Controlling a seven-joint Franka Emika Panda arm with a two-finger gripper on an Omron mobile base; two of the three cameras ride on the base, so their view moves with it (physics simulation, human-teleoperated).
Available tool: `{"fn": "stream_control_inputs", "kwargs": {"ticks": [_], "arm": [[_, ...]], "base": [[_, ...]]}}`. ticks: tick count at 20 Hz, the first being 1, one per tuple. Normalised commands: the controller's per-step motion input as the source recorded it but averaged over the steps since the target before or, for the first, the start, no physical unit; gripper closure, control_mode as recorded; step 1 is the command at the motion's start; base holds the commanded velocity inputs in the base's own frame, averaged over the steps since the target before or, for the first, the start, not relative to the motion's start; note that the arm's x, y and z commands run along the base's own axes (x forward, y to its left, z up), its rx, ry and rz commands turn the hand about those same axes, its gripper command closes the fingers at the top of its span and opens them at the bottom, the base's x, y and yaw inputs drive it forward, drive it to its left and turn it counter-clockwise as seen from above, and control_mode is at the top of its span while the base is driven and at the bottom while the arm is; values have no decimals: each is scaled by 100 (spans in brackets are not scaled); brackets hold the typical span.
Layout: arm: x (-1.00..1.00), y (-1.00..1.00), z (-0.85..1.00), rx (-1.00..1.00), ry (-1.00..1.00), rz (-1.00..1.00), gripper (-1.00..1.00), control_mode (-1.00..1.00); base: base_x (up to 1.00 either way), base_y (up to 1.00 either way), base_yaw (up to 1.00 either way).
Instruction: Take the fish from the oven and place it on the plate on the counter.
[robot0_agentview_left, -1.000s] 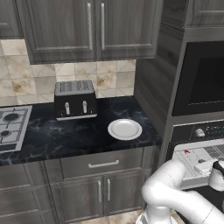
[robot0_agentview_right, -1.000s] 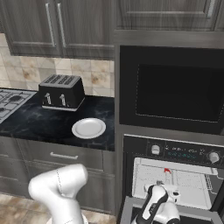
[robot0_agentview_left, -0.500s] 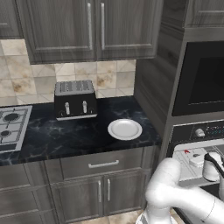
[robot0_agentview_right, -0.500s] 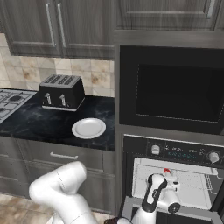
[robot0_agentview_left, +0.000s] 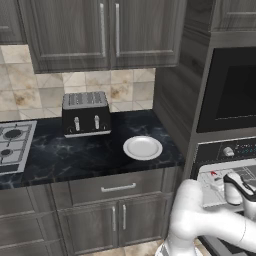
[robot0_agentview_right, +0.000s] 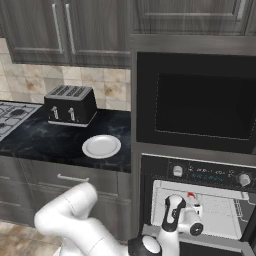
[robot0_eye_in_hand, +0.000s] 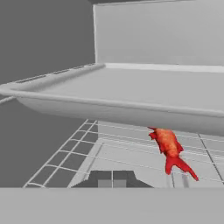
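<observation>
Fish: small red-orange fish (robot0_eye_in_hand: 169, 148) lies on the pale grey wire rack (robot0_eye_in_hand: 87, 151) inside the built-in dark oven (robot0_agentview_right: 200, 200); in the hand view it is right of centre, partly under the front edge of a pale grey tray (robot0_eye_in_hand: 131, 94) that sits above the rack. In the right base view a small red spot (robot0_agentview_right: 190, 195) shows near the back of the rack, just beside the hand.
Fingers: two small dark fingers (robot0_eye_in_hand: 101, 179) stand together at the bottom of the hand view, closed with no gap and nothing between them; the fish is a little to their right and apart from them.
Gripper: white hand with dark joints (robot0_agentview_right: 176, 212) is low in front of the open oven, at the level of the rack; in the left base view it is seen at the right edge (robot0_agentview_left: 239, 187).
Plate: round plain white plate (robot0_agentview_left: 143, 148) rests on the black marble-look table (robot0_agentview_left: 75, 155), near its right end, with nothing on it.
Toaster: black toaster with a grey top (robot0_agentview_left: 85, 114) stands on the same table behind and left of the plate, well apart from it.
Hob: steel gas hob (robot0_agentview_left: 12, 145) is at the left end.
</observation>
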Motion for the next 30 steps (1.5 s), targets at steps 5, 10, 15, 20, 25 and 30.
{"fn": "stream_control_inputs", "kwargs": {"ticks": [5, 10, 15, 20, 25, 30], "arm": [[1, 0, -95, -8, -4, 8, 100, -100], [7, 8, -99, -6, -29, 3, 100, -100], [0, 5, -100, 0, -24, 2, 100, -100], [-25, 5, -100, 0, -15, 4, 100, -100], [-85, 0, -100, 18, -7, 4, 100, -100], [-95, 10, -100, 35, 0, 1, 100, -100]], "base": [[0, 0, 0], [0, 0, 0], [0, 0, 0], [0, 0, 0], [0, 0, 0], [0, 0, 0]]}}
